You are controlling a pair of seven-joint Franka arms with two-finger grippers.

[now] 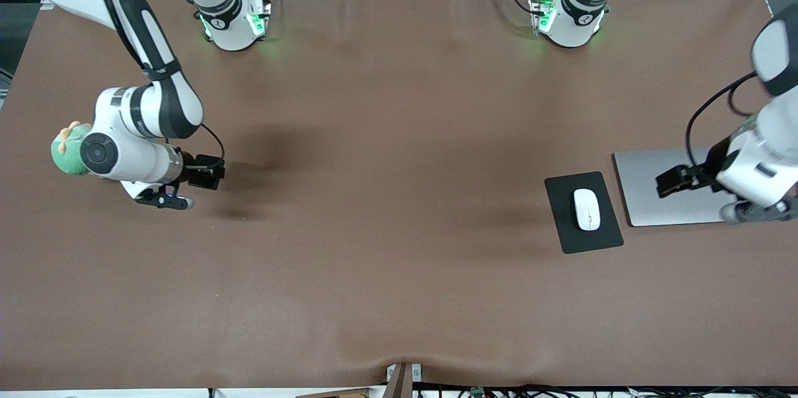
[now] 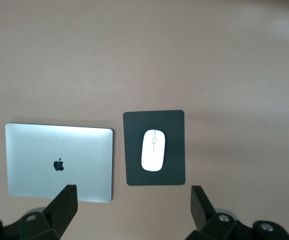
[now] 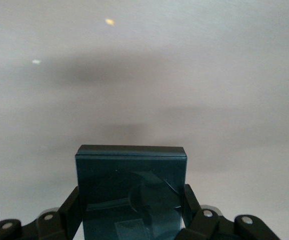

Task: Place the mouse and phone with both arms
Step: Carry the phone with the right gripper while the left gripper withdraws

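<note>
The white mouse lies on a black mat toward the left arm's end of the table; it also shows in the left wrist view. My left gripper hangs over the silver laptop beside the mat, open and empty. My right gripper is up over bare table toward the right arm's end. It is shut on the black phone, which fills the space between its fingers.
The closed laptop lies beside the mat. A green plush toy sits under the right arm's elbow at the table's end. Brown cloth covers the table.
</note>
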